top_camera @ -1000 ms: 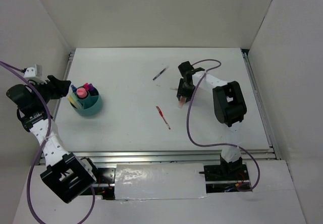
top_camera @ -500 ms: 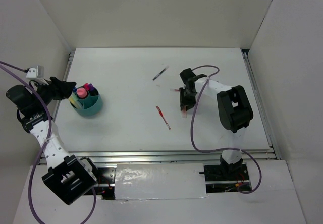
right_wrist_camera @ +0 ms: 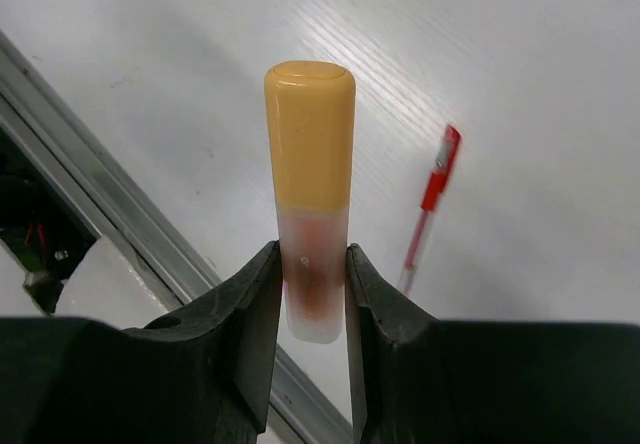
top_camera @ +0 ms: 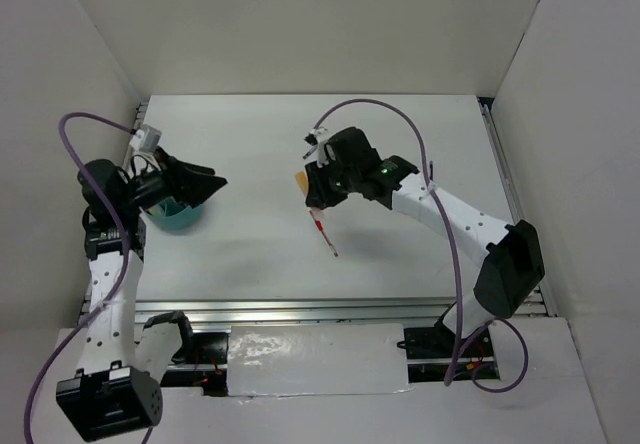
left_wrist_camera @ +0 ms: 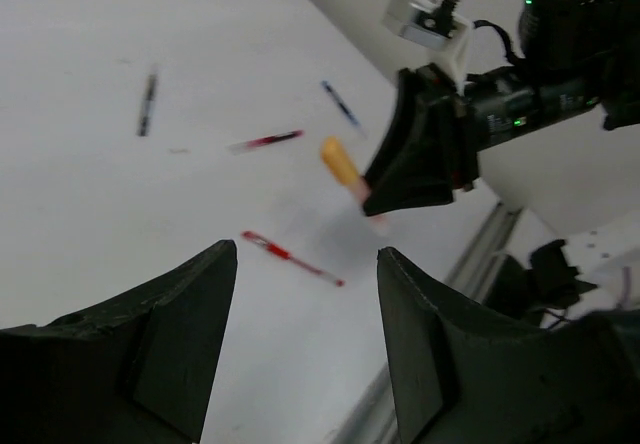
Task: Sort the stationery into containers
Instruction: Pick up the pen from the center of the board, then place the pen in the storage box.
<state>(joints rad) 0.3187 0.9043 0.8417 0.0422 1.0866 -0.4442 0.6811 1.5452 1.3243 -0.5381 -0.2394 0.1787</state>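
My right gripper (top_camera: pixel 313 190) is shut on an orange-capped highlighter (right_wrist_camera: pixel 310 154), held above the middle of the table with its cap (top_camera: pixel 300 181) pointing left. In the right wrist view both fingers (right_wrist_camera: pixel 262 309) press on its clear lower barrel. A red pen (top_camera: pixel 324 233) lies on the table just below it. My left gripper (top_camera: pixel 208 182) stands open and empty above the teal cup (top_camera: pixel 178 218), pointing right. The left wrist view shows the held highlighter (left_wrist_camera: pixel 339 161), the red pen (left_wrist_camera: pixel 290 257), a second reddish pen (left_wrist_camera: pixel 265 141), a dark pen (left_wrist_camera: pixel 148 104) and a blue pen (left_wrist_camera: pixel 340 104).
White walls close the table at the back and both sides. A metal rail (top_camera: pixel 340 309) runs along the near edge, also visible under the right gripper (right_wrist_camera: pixel 100 164). The right arm (top_camera: pixel 450 214) stretches across the right half of the table.
The right gripper closed on the orange highlighter, lifted it and swung left toward the table's middle. The left gripper moved right, from beside the cup to over it, and opened slightly.
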